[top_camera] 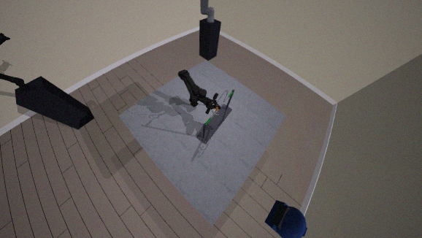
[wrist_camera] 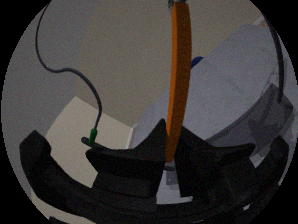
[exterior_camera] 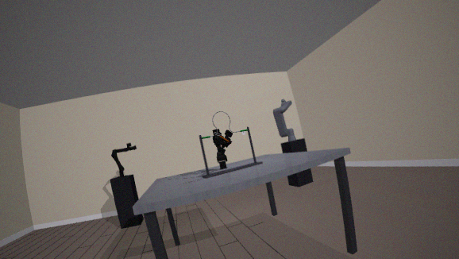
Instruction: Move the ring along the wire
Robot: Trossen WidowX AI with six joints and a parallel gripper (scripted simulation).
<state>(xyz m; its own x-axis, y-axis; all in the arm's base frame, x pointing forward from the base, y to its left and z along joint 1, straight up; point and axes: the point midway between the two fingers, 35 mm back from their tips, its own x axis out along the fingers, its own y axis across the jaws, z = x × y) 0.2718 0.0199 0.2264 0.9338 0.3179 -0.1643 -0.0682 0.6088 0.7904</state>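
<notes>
My gripper point(top_camera: 216, 107) point(wrist_camera: 166, 121) is shut on the orange handle point(wrist_camera: 180, 75) point(exterior_camera: 225, 139) point(top_camera: 217, 109), which is tilted in the exterior view. The ring is above the wrist view's top edge; in the top view it is small and blurred beside the handle, between the two green parts. One green part point(top_camera: 208, 121) point(exterior_camera: 205, 137) is near my gripper; the other green part point(top_camera: 231, 94) point(exterior_camera: 244, 130) point(wrist_camera: 93, 136) is farther off. The grey wire point(exterior_camera: 221, 111) point(wrist_camera: 75, 70) makes a tall loop above my gripper. Whether the ring touches the wire cannot be told.
Two upright posts point(exterior_camera: 203, 155) point(exterior_camera: 252, 148) stand on a dark base point(top_camera: 204, 138) point(wrist_camera: 260, 112) on the grey table point(top_camera: 182, 164). A post point(wrist_camera: 280, 60) curves along the wrist view's right edge. Other arms stand on black pedestals point(top_camera: 209, 40) point(top_camera: 51, 102) beyond the table.
</notes>
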